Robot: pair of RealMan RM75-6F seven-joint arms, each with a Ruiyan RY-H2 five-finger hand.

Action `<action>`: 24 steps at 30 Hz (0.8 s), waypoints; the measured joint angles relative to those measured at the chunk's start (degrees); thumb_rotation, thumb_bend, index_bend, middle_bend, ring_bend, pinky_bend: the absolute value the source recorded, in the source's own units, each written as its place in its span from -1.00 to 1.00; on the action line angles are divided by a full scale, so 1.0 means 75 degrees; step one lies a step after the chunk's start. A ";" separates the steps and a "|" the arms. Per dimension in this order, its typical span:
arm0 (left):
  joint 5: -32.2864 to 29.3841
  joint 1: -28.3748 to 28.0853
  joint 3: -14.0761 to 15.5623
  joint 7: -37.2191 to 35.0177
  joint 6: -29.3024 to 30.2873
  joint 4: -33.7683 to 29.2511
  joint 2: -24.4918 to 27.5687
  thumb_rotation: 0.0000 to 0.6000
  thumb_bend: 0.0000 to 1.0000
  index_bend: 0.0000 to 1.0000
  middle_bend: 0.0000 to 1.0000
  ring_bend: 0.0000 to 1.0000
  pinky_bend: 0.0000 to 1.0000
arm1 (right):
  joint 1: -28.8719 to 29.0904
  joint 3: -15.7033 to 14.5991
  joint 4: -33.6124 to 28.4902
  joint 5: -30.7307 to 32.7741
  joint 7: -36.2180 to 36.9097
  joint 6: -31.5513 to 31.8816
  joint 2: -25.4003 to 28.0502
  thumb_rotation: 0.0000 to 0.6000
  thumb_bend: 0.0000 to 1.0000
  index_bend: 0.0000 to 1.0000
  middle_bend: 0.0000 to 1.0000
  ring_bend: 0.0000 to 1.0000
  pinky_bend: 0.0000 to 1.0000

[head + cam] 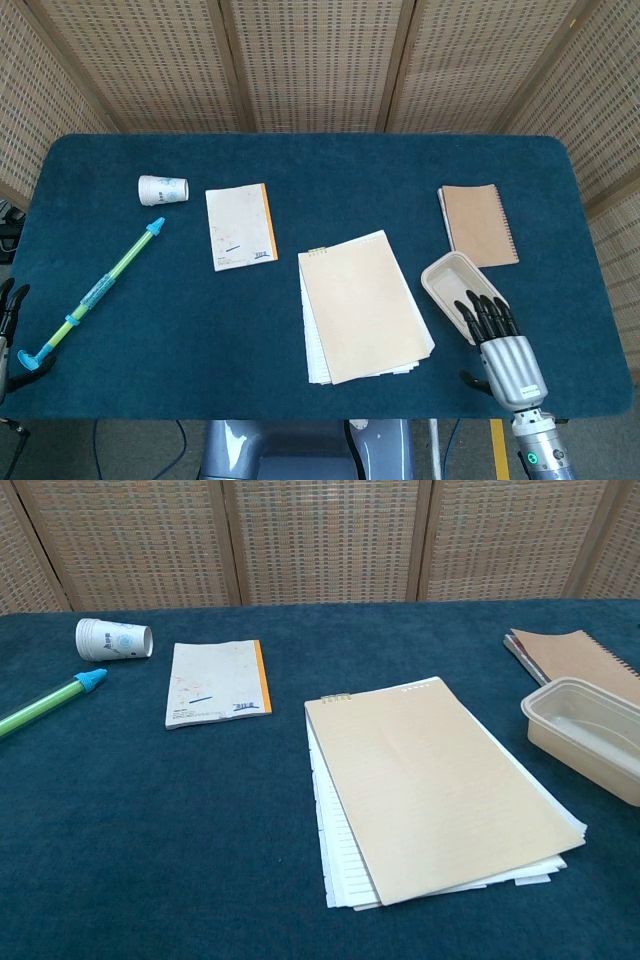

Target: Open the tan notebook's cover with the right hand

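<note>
The tan notebook (365, 305) lies shut and flat in the middle of the table, with loose white lined sheets sticking out under its left and front edges; the chest view shows it too (440, 785). My right hand (500, 345) hovers at the front right, palm down, fingers straight and apart, holding nothing. Its fingertips reach over the near corner of the clear plastic container (455, 280), a little to the right of the notebook's front right corner. Only the dark fingers, thumb and a sliver of the silver palm of my left hand (10, 300) show at the far left edge. Neither hand appears in the chest view.
A brown spiral notebook (480, 224) lies behind the container. At the left are a white pad with an orange spine (240, 226), a tipped paper cup (163, 189) and a long green-blue toy wand.
</note>
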 measured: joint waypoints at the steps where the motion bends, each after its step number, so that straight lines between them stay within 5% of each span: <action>1: 0.0003 0.0001 0.0000 -0.0008 0.0004 0.0000 0.0000 1.00 -0.82 -1.00 -1.00 -1.00 -0.90 | 0.0028 -0.0008 -0.0025 -0.0005 -0.0061 -0.0054 -0.0076 1.00 -0.50 -0.84 -1.00 -1.00 -1.00; 13: -0.0013 -0.0009 -0.0005 -0.0058 -0.0025 0.0009 0.0017 1.00 -0.81 -1.00 -1.00 -1.00 -0.90 | 0.0385 -0.0039 0.0055 0.0153 -0.0870 -0.0749 -0.1195 1.00 -0.32 -0.82 -1.00 -1.00 -1.00; 24: 0.0008 -0.0001 -0.0005 -0.0089 0.0006 0.0017 0.0009 1.00 -0.81 -1.00 -1.00 -1.00 -0.90 | 0.0551 -0.0202 0.1004 0.0336 -0.0941 -0.1106 -0.2249 1.00 -0.25 -0.81 -1.00 -1.00 -1.00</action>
